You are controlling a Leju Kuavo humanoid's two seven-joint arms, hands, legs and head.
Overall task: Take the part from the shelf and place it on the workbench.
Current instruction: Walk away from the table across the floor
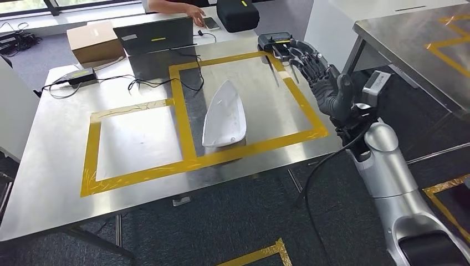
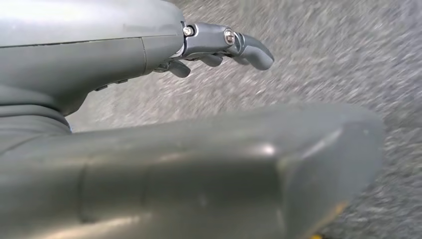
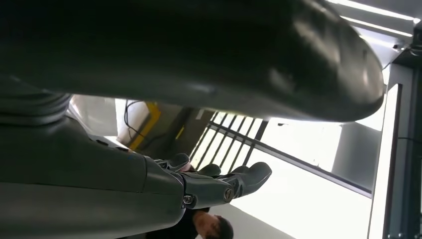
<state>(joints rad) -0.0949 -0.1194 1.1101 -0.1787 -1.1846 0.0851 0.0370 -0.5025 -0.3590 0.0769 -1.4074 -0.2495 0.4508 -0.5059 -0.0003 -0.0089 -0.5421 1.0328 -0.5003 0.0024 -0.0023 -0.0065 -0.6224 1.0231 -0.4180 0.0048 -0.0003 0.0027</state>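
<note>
Lying on the steel workbench (image 1: 55, 166), a white pointed part (image 1: 224, 115).

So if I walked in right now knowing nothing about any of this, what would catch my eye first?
Probably the white pointed part, lying on the steel workbench inside the right-hand rectangle of yellow tape. Next, the right robot hand, raised over the table's right edge with nothing in it, on a silver arm. At the far edge, a person's hand rests by a phone, near a cardboard box.
</note>
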